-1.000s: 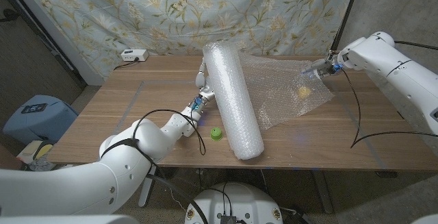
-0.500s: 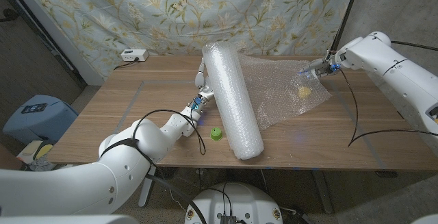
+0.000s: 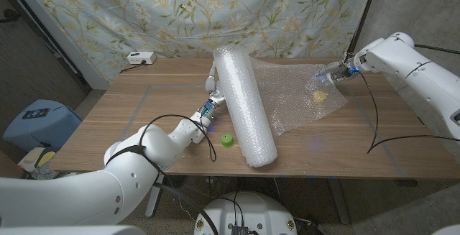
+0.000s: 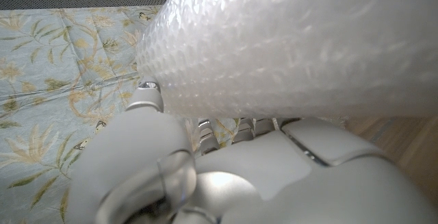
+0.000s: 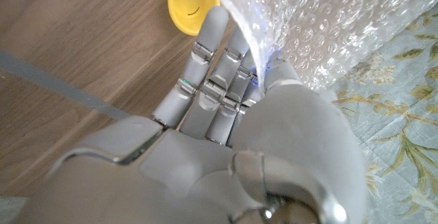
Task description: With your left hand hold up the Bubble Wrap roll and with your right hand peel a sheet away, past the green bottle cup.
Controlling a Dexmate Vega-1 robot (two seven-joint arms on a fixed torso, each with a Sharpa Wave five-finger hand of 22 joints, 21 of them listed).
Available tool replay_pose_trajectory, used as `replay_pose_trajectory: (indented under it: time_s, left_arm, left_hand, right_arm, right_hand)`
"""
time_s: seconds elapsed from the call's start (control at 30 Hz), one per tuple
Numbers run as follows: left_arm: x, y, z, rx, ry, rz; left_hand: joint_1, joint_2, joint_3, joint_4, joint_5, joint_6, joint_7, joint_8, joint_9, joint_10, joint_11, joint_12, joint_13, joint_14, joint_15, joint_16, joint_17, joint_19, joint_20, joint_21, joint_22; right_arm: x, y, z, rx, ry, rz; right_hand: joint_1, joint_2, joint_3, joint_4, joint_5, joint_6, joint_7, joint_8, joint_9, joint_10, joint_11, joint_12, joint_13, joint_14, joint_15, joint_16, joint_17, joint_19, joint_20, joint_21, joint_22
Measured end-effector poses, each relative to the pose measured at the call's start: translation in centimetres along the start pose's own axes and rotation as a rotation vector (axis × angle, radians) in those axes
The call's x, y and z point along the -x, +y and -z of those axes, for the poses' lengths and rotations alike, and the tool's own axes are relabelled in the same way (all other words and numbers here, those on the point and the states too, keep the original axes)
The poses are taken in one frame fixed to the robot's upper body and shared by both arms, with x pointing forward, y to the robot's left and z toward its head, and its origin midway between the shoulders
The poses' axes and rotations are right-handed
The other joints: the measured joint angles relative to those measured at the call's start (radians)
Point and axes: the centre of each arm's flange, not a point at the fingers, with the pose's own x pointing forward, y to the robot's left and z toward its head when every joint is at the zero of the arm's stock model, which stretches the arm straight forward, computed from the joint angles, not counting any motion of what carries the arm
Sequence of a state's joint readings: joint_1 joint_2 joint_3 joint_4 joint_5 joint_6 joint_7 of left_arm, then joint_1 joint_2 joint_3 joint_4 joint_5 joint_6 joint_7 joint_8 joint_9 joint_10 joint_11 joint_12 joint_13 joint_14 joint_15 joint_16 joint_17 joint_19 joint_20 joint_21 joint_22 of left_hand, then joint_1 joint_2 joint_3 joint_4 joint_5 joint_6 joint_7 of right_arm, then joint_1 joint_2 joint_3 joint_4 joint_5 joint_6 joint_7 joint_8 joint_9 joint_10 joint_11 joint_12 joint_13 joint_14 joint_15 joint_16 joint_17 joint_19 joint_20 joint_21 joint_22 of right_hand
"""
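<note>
Head view shows the left hand (image 3: 210,84) bracing the propped Bubble Wrap roll (image 3: 243,106), green cup (image 3: 227,141) just beside it, while right wrist view shows the right hand (image 5: 233,107) pinching the sheet (image 5: 321,25), which should be drawn taut and level.

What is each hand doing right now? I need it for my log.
Left hand: holding the Bubble Wrap roll.
Right hand: pinching the peeled sheet.
</note>
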State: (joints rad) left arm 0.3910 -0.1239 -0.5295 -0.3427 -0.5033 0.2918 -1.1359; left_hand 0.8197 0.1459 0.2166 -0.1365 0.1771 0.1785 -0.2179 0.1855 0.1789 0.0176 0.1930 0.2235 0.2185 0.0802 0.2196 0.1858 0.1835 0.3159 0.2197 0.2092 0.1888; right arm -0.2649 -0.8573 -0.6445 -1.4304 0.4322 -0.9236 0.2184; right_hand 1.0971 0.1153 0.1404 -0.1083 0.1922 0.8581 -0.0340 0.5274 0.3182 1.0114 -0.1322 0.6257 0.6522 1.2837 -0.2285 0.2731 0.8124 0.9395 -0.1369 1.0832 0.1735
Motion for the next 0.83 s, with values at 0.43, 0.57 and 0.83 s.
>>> replay_pose_trajectory:
  time_s: [0.43, 0.57, 0.83]
  left_arm:
    - [0.0, 0.1, 0.2, -0.001, 0.008, -0.009]
    - [0.0, 0.1, 0.3, -0.002, 0.012, -0.007]
    - [0.0, 0.0, 0.5, -0.002, 0.02, 0.0]
  left_hand:
    - [-0.004, 0.004, 0.0, 0.0, 0.0, 0.009, 0.002, 0.0, 0.0, 0.0, 0.0, 0.0, 0.0, 0.0, 0.0, 0.0, 0.0, 0.0, 0.0, 0.0, 0.0]
    - [-0.004, 0.004, 0.003, -0.003, 0.0, 0.009, 0.002, 0.0, 0.0, 0.0, 0.0, 0.0, 0.0, 0.0, 0.0, 0.0, 0.0, 0.0, 0.0, 0.0, 0.0]
    - [-0.004, 0.004, 0.007, 0.001, 0.0, 0.009, 0.002, 0.0, 0.0, 0.0, 0.0, 0.0, 0.0, 0.0, 0.0, 0.0, 0.0, 0.0, 0.0, 0.0, 0.0]
  right_arm:
    - [0.6, 0.0, -0.4, 0.008, -0.033, -0.064]
    - [0.8, -0.1, -0.4, 0.007, -0.041, -0.084]
    - [1.1, -0.3, -0.1, 0.0, -0.057, -0.123]
  right_hand:
    - [-0.12, -0.035, -0.04, 0.048, 0.003, -0.062, 0.023, -0.088, -0.036, -0.079, 0.044, -0.061, -0.071, -0.089, 0.004, -0.059, -0.025, -0.023, 0.009, -0.055, -0.006]
    - [-0.158, -0.057, -0.057, 0.065, 0.009, -0.084, 0.031, -0.118, -0.046, -0.102, 0.059, -0.075, -0.086, -0.116, 0.006, -0.07, -0.035, -0.026, 0.012, -0.079, -0.006]
    - [-0.227, -0.107, -0.099, 0.096, 0.035, -0.124, 0.043, -0.169, -0.058, -0.166, 0.08, -0.093, -0.09, -0.184, 0.028, -0.081, -0.052, -0.044, 0.015, -0.132, -0.011]
